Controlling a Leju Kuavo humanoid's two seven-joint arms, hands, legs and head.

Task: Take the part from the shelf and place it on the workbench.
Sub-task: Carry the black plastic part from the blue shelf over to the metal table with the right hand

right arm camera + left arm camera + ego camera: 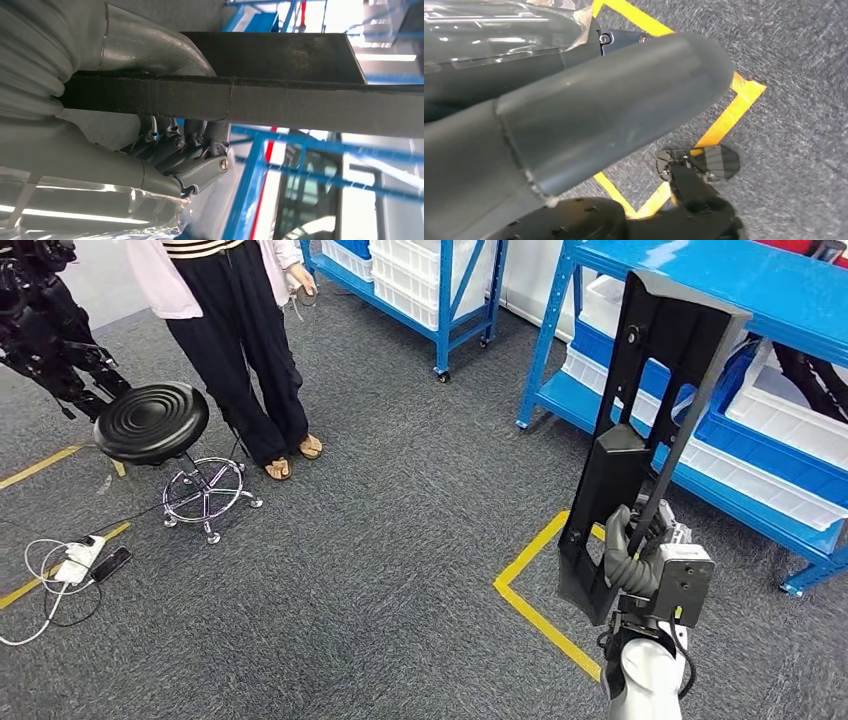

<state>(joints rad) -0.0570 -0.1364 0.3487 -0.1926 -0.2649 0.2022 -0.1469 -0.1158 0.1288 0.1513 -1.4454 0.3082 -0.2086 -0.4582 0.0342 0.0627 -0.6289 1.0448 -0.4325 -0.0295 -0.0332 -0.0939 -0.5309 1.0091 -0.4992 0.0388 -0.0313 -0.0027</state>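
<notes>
1. On the grey carpet [380,540], marked with yellow tape lines [530,605], blue shelves [720,300] stand at the far right of the head view and hold white bins [790,425].
2. Beside a second blue shelf [440,300] at the back, a person [235,340] in dark trousers and sandals stands next to a black round stool [152,422] on a chrome wheeled base.
3. In front of the right-hand shelves, the part [640,440], a long black frame, stands almost upright in the air, clear of the shelves and above the taped floor.
4. The right hand [645,565] grips the lower end of the part; the right wrist view shows the dark fingers [175,145] curled around one side of the black bar and the grey thumb on the other.
5. The left hand [589,125] hangs over the carpet and tape; its thick grey thumb lies close to the lens, and whether its fingers are spread or closed cannot be told.
6. A white power strip [75,560] with cables lies on the carpet at the left.
</notes>
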